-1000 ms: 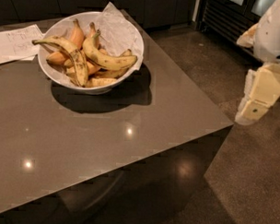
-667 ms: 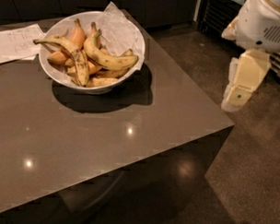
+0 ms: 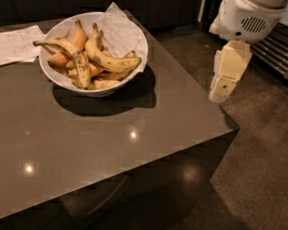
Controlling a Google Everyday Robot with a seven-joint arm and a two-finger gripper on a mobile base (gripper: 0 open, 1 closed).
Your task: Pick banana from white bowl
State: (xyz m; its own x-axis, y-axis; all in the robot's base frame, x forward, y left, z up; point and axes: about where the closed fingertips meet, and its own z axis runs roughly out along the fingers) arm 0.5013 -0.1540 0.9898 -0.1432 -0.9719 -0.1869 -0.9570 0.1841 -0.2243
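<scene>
**A:** Which way is the banana (image 3: 109,61) from the pincer (image 3: 219,93)?

**B:** Well apart, toward the view's left. It lies on top of the other fruit in the bowl (image 3: 81,89). The pincer hangs beyond the desk's (image 3: 109,149) right edge, pointing down. Wide or narrow, I cannot tell.

**A:** Its long axis?

**B:** Stem up at the far side, tip pointing toward the pincer's side.

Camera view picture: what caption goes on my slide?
Robot gripper hangs beside the table, apart from the banana in the white bowl.
</scene>
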